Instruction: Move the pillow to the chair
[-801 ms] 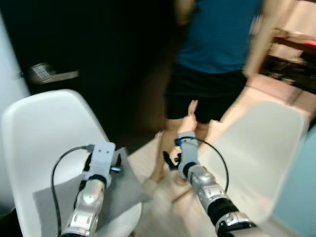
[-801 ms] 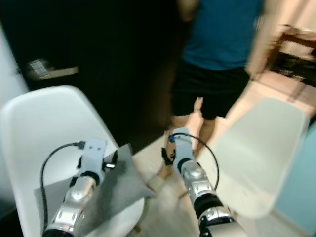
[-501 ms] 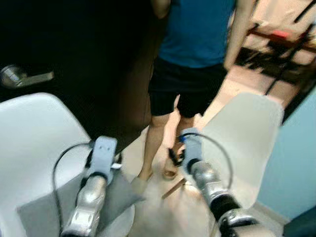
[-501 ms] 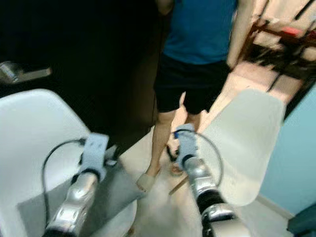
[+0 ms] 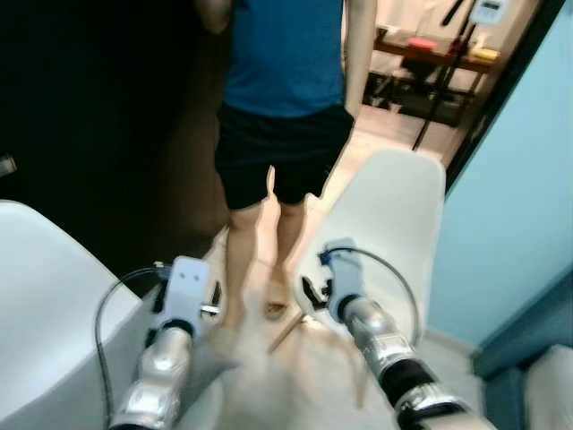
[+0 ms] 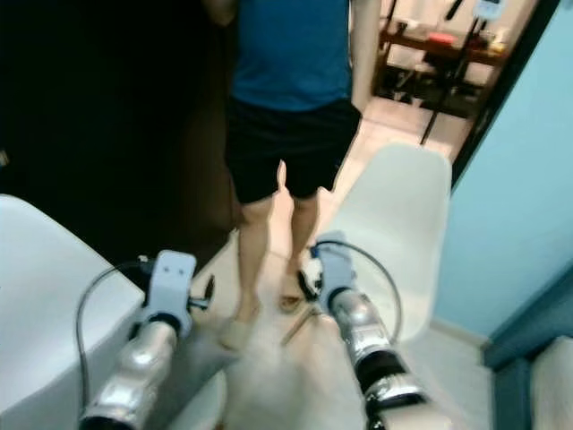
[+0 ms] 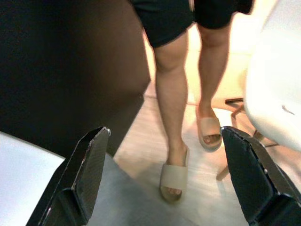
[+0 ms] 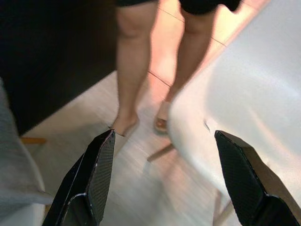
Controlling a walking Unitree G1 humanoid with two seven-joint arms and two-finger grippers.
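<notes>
A grey pillow [image 7: 117,200] lies on the seat of a white chair [image 5: 40,305] at my lower left. My left gripper [image 7: 165,134] hovers open just above the pillow's near corner, nothing between its fingers. A second white chair [image 5: 387,224] stands to the right. My right gripper [image 8: 165,135] is open and empty beside that chair's shell [image 8: 254,89], over the floor. The pillow's edge [image 8: 11,179] also shows in the right wrist view.
A person in a blue shirt and black shorts [image 5: 282,116] stands between the two chairs, slippered feet [image 7: 174,179] on the pale wood floor. A dark door [image 5: 98,116] is behind on the left. A light blue wall [image 5: 519,206] is on the right.
The camera has swung to the right: the left chair and pillow slid toward the lower left edge, and the right chair moved to the middle. Both grippers keep their pose, open.
</notes>
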